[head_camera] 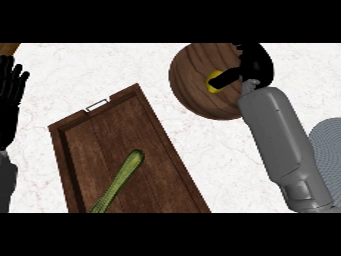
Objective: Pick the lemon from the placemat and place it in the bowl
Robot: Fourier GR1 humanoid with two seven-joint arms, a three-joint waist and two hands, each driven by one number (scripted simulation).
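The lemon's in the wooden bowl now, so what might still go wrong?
The right robot hand is open, its thumb over the lemon in the wooden bowl, whose face looks tipped toward the view. The lemon might roll toward the rim. Pulling back, the forearm could nudge the bowl's edge, which it crosses.

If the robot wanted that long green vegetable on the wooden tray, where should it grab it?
Probably mid-length, from straight above. The green vegetable lies flat and slanted on the wooden tray, thin and long, so fingers closing across its narrow width would balance it; the tray's raised rim hinders sideways approaches.
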